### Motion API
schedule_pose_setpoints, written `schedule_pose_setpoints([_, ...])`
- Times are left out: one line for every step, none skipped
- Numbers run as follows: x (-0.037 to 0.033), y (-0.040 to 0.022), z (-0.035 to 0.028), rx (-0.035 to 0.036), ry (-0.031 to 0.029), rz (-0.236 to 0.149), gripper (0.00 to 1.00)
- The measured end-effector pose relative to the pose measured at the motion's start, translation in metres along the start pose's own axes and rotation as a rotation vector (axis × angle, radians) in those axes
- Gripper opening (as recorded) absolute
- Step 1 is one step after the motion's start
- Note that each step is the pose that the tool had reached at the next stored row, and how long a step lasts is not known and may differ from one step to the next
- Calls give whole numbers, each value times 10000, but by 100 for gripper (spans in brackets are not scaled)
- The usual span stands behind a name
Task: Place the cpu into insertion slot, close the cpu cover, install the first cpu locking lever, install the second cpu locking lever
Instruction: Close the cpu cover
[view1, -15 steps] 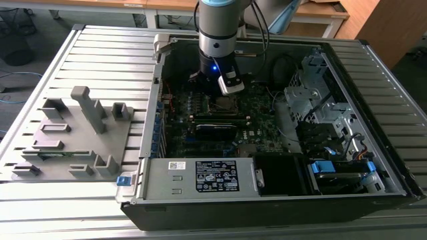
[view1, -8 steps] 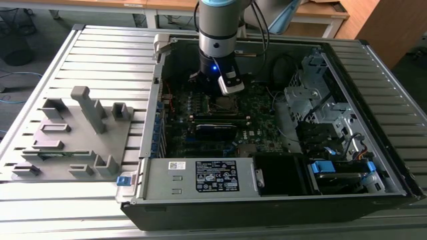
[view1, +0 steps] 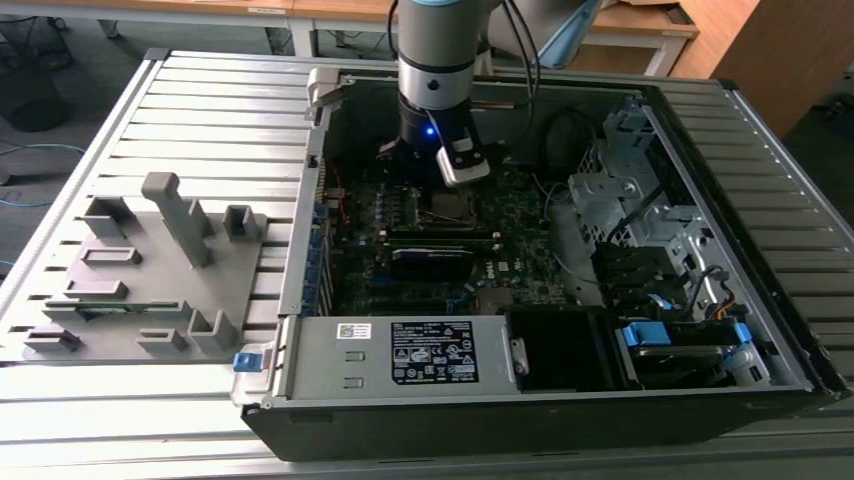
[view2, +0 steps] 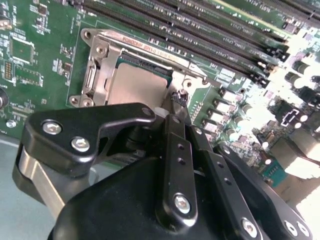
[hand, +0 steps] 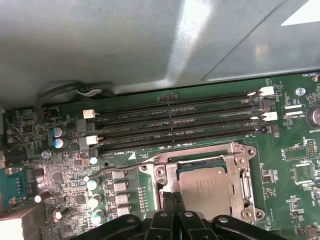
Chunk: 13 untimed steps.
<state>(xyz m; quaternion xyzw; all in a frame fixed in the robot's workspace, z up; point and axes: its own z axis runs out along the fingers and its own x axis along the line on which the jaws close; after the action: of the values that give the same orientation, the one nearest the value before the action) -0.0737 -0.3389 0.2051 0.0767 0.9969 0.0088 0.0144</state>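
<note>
**A:** Where is the cpu at this point?

**B:** The cpu (hand: 205, 186) lies flat in the insertion slot (hand: 197, 161). Its grey top shows through the cut-out of the cpu cover (hand: 245, 176), which looks folded down over it. In the exterior view that spot sits in the upper centre, under the arm (view1: 434, 50), inside the open computer case (view1: 561, 425) on the slatted tabletop (view1: 214, 110).

**A:** And the claw?

**B:** The claw (view2: 176, 102) is clenched, tips drawn together, and I can make out nothing between them. It sits at a corner of the socket frame, just beside the cpu.

**A:** What worries you from here?

**B:** Mainly how tight that corner is. A thin wire locking lever (hand: 116, 170) lies out over the board and seems unhooked. If the tips slide off it, I'd expect them to scrape the small components beside the socket. If the cover isn't fully down, forcing the lever could press the cpu unevenly onto the contacts. The lever also looks springy enough to snap back.

**A:** Do the cameras tell you different things?

**B:** Yes. The first wrist view gives the lever, the memory slots (hand: 175, 125) and the whole frame, but little of the claw. The second wrist view gives the claw's black body and where its tips meet the frame. The exterior view adds the setting, with a grey fixture tray (view1: 134, 290) at the exterior view's left, though the socket is small and dark there, just below the arm.
</note>
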Motion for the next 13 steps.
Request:
schedule_pose_setpoints([0, 0, -14, -1, 0, 0, 11])
schedule_pose_setpoints([-1, 1, -28, -1, 0, 0, 11])
schedule_pose_setpoints([-1, 1, -46, 0, 0, 0, 11])
schedule_pose_setpoints([-2, 1, -62, 0, 0, 0, 11])
schedule_pose_setpoints([-2, 2, -76, 1, 0, 0, 11])
schedule_pose_setpoints([-2, 2, -80, 0, 0, 0, 11])
schedule_pose_setpoints([-2, 2, -80, -2, -1, 0, 11])
schedule_pose_setpoints([-3, 2, -80, -2, -1, 0, 11])
schedule_pose_setpoints([-2, 2, -80, -2, -1, 0, 11])
schedule_pose_setpoints([-3, 2, -80, -2, -1, -1, 11])
schedule_pose_setpoints([-7, 2, -81, 0, 0, -2, 11])
schedule_pose_setpoints([-20, 5, -80, 1, 1, -1, 11])
schedule_pose_setpoints([-41, 8, -80, 1, 1, -1, 11])
